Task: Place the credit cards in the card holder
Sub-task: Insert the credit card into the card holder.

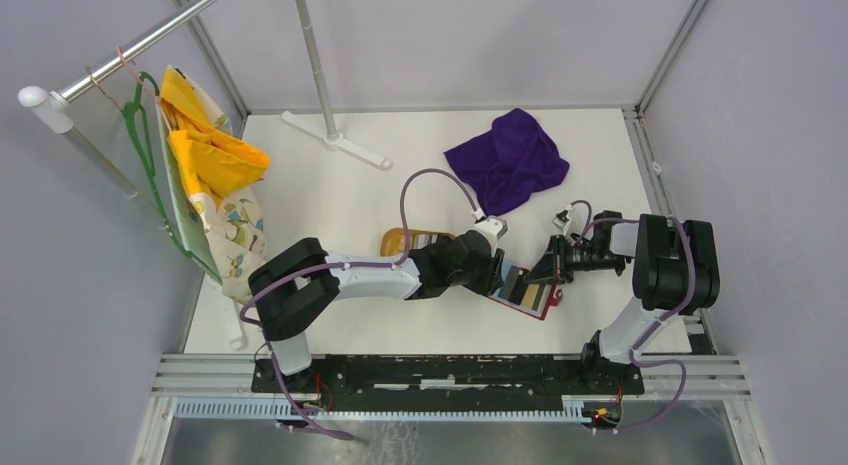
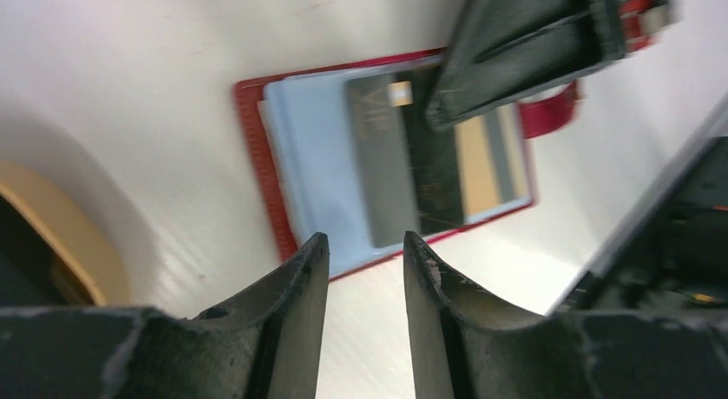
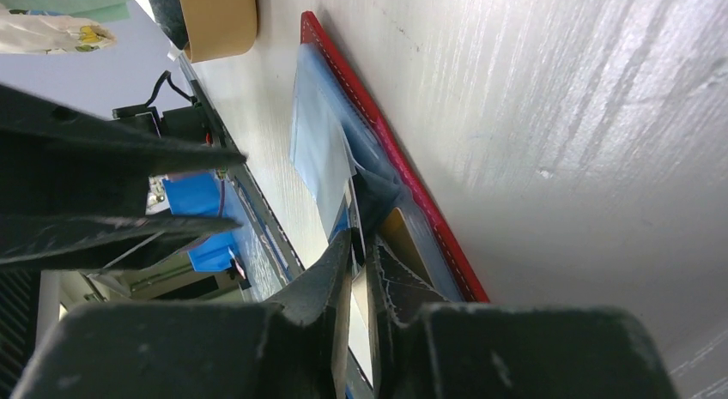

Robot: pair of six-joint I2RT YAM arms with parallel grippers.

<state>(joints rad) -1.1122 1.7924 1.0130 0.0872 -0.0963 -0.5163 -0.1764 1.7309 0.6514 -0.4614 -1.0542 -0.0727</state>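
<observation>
The red card holder [image 1: 535,303] lies open on the table between my two grippers, its clear sleeves up. In the left wrist view its red rim [image 2: 257,150] frames a grey credit card [image 2: 386,176] and a black one [image 2: 438,180] beside a tan-banded card. My right gripper [image 3: 360,244] is low over the holder's edge [image 3: 386,133]. Its jaws are a narrow slit apart, with a dark card edge at their tips. Its fingers [image 2: 515,56] lie over the black card. My left gripper [image 2: 367,244] hovers open at the holder's near edge, with nothing between its fingers.
An oval gold-framed mirror [image 1: 410,243] sits just left of the holder, partly under the left arm. A purple cloth [image 1: 508,160] lies at the back. A pole stand's base [image 1: 335,135] and hanging clothes [image 1: 205,175] occupy the back left.
</observation>
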